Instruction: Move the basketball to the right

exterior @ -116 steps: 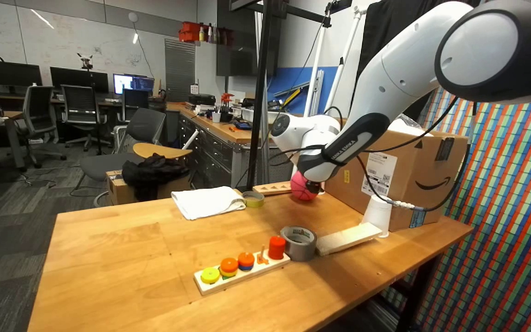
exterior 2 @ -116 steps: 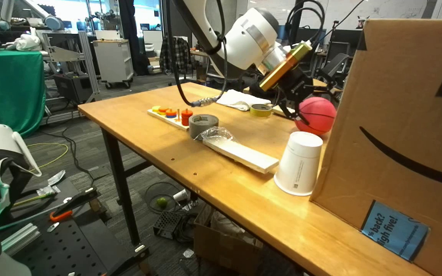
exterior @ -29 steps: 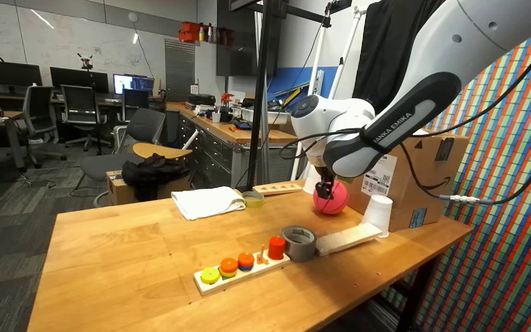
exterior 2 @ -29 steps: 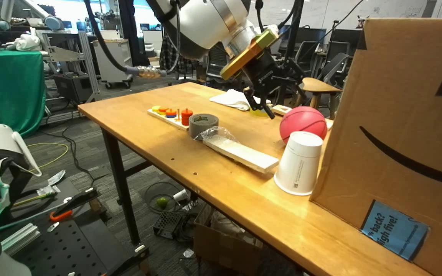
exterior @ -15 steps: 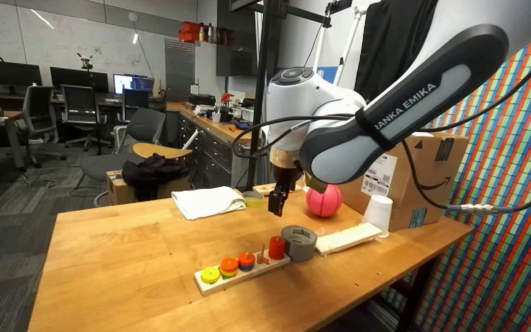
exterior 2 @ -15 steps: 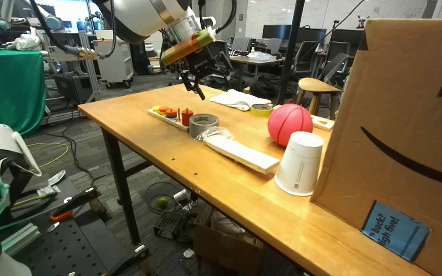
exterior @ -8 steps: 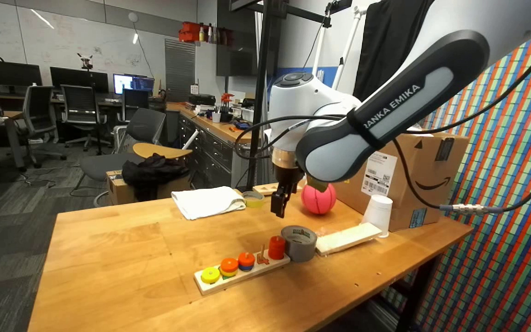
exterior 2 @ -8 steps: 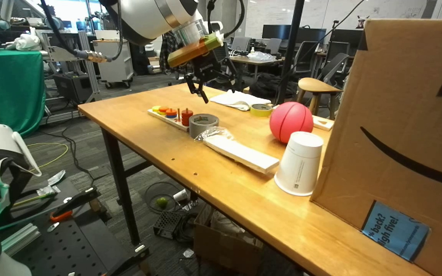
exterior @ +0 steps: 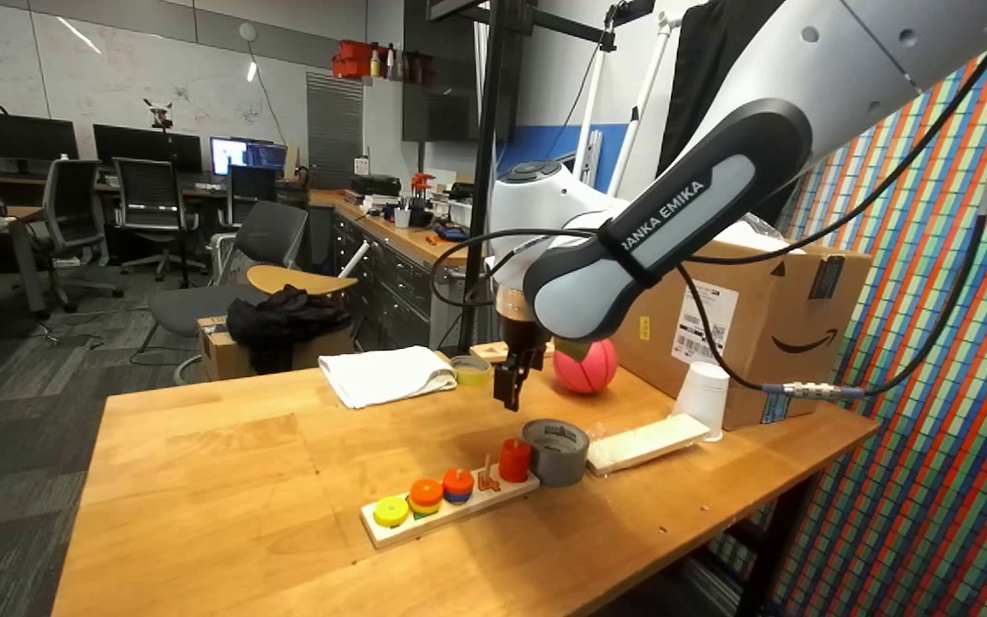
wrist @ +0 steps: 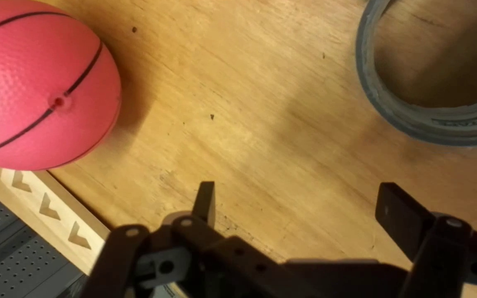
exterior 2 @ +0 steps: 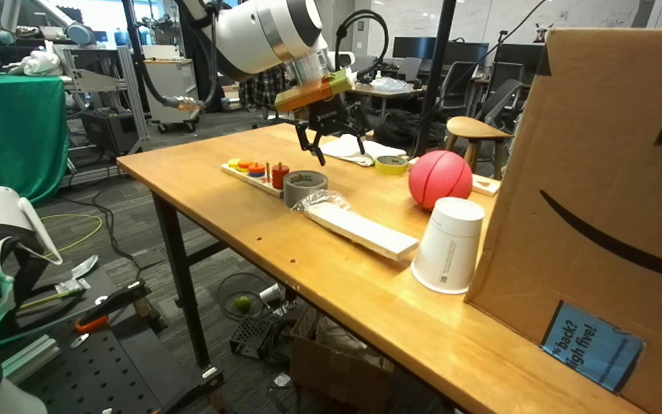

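- Hanging above the wooden table (exterior: 271, 488), the black two-fingered gripper (exterior 2: 341, 155) had its fingers spread wide, gripping nothing.
- The pinkish-red basketball (wrist: 42, 87) was at the upper left of the wrist view, outside the finger span — past the finger on the frame's left, the nearer one. Being a ball, it offered no long axis.
- The gripper probably needed to shift towards it and come down astride; a glancing touch could have rolled it.
- A grey ring of duct tape (wrist: 449, 127) sat at the wrist view's upper right, away from the ball.
- At lower right in an exterior view, an upturned white paper cup (exterior 2: 449, 247) overlapped the ball's lower edge; a brown cardboard box (exterior 2: 589, 172) filled the far right — likeliest obstacles.
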Motion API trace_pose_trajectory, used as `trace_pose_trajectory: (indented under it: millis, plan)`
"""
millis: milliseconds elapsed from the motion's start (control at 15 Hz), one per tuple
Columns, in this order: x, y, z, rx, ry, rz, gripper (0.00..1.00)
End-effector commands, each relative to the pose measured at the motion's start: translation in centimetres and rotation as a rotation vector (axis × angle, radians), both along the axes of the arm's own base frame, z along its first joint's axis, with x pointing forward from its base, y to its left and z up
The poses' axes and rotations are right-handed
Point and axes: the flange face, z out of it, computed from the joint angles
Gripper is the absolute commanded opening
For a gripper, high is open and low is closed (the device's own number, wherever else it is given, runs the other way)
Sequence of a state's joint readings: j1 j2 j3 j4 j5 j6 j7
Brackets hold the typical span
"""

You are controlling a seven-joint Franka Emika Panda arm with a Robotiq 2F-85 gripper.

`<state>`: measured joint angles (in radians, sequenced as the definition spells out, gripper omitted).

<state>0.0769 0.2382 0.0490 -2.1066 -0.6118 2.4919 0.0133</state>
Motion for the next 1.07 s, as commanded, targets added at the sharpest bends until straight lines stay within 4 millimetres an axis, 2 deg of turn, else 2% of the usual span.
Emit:
trace_pose_trajectory:
  millis: [0, 333, 600, 733, 867, 1000]
  plan:
    - [3.0, -1.6, 0.5, 0.019, -0.006, -0.028, 1.00]
    - [5.5, -6.2, 0.0, 0.087, 0.003, -0.139, 1.00]
    - [6.4, -9.1, -1.0, 0.130, 0.033, -0.202, 1.00]
    - [6.6, -10.7, -0.8, 0.117, 0.021, -0.228, 1.00]
    - [6.8, -13.1, 0.9, 0.058, -0.030, -0.245, 1.00]
    - [6.9, -16.0, 4.4, -0.009, -0.114, -0.256, 1.00]
